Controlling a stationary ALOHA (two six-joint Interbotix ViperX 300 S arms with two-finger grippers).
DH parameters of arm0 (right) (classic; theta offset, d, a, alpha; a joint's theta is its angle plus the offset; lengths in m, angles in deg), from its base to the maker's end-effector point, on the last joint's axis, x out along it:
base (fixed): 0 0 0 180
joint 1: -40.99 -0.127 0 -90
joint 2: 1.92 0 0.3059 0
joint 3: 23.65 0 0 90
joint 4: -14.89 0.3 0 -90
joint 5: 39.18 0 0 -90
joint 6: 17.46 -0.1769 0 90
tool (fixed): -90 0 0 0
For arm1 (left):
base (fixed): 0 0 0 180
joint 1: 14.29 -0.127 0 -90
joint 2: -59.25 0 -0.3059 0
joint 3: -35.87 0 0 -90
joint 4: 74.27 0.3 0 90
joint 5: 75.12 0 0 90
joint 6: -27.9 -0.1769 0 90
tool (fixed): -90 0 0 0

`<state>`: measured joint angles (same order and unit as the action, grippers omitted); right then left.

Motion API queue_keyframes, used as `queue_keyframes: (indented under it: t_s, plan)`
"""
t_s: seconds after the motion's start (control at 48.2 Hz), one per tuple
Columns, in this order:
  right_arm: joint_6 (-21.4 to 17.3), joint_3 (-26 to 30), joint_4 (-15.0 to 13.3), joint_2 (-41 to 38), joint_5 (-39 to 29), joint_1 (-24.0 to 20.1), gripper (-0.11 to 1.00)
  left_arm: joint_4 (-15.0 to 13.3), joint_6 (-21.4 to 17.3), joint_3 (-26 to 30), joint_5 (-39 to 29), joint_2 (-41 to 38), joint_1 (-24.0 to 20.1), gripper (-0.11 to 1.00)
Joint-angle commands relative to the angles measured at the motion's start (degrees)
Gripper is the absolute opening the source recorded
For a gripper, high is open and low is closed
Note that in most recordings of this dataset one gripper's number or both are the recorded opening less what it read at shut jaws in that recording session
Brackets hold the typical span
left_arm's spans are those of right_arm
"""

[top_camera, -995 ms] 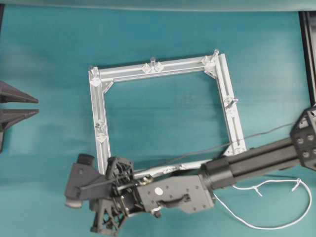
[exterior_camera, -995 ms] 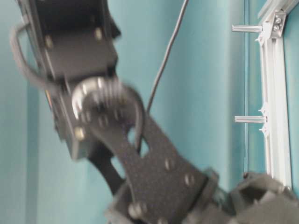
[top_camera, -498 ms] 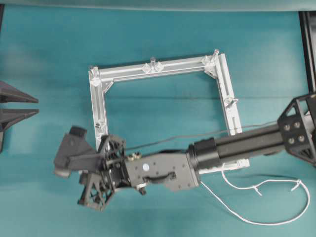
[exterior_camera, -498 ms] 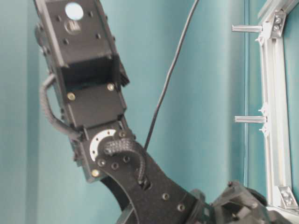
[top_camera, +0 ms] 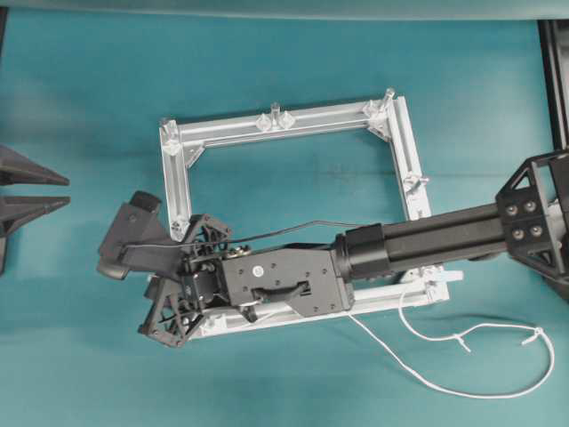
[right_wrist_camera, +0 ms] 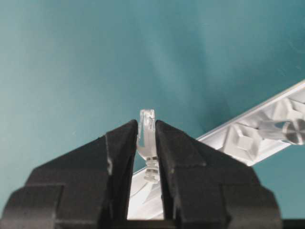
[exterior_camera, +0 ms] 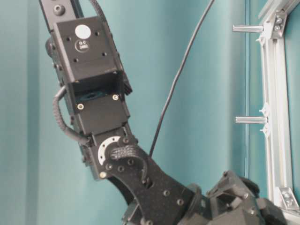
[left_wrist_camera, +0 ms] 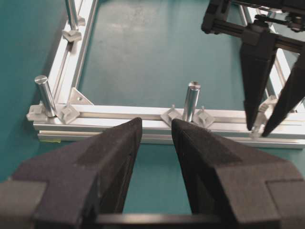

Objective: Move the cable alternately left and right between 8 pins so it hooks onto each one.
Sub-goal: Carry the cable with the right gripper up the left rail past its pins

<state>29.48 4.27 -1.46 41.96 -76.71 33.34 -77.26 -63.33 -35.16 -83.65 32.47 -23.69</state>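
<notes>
The left gripper point(left_wrist_camera: 155, 157) waits at the left edge with its jaws spread and nothing between them, clear of the work. The square frame point(top_camera: 174, 169) lies mid-table with upright pins point(top_camera: 275, 110) along its bars. Across its near-left corner, the right gripper point(right_wrist_camera: 146, 143) pinches the clear tip of the cable point(top_camera: 462, 391), probably ready to lead it round a pin. The slack cable trails loosely to the near right, its far end hooked round the pin at the frame's near-right corner.
</notes>
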Motion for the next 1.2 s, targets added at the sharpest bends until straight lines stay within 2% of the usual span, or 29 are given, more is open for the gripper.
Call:
queue_keyframes:
  t_s: [0.0,0.228,0.56,0.726,0.974,1.182]
  plan:
    - [-1.8,-1.1,-0.7,3.0,1.1,0.0,0.16,-0.1,-0.2,0.9,0.3,-0.4,0.0,0.44]
    - [-8.1,-7.2,-4.3,6.6,4.2,0.0,0.16,0.0,-0.2,0.9,0.3,-0.4,0.1,0.44]
    - [-14.0,-14.6,-9.3,10.7,4.3,0.1,0.16,0.0,-0.2,0.9,0.3,-0.4,0.0,0.44]
    - [-16.7,-18.1,-10.6,12.7,4.8,0.8,0.16,0.0,-0.2,0.9,0.3,-0.4,0.1,0.44]
    - [-16.2,-19.3,-10.8,13.9,6.2,3.9,0.16,0.0,-0.2,0.9,0.3,-0.4,0.0,0.44]
    - [-13.2,-18.9,-10.8,13.8,8.4,7.3,0.16,0.0,-0.2,0.9,0.3,-0.4,0.1,0.44]
